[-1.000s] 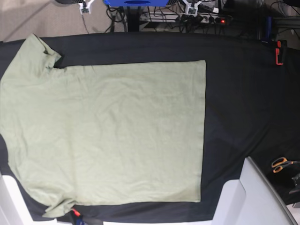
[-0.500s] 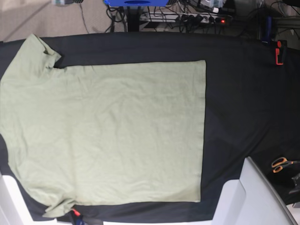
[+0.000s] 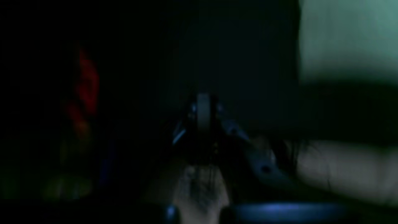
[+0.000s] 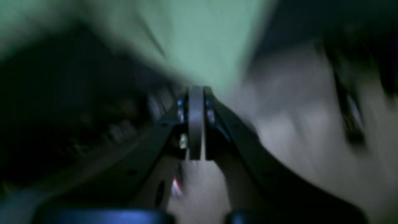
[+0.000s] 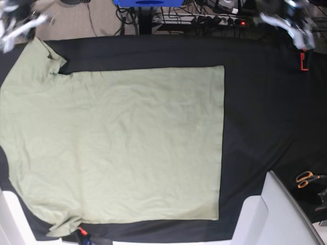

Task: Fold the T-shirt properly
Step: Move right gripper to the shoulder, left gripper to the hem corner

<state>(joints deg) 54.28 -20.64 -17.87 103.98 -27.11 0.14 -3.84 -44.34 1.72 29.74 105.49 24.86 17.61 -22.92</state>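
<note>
The T-shirt [image 5: 117, 143] lies spread flat on the black-draped tabletop [image 5: 271, 112], its collar end at the left edge and its straight hem toward the middle. Both arms, barely in view half a second ago, now appear at the far corners: the right pincer [image 4: 196, 124] by the far-left sleeve, the left pincer [image 3: 203, 115] at the far-right corner near a red clamp [image 5: 304, 57]. Each looks pinched closed on nothing. Folding seems about to begin. The right half is bare cloth, with orange-handled scissors [image 5: 306, 178] at the near-right edge.
</note>
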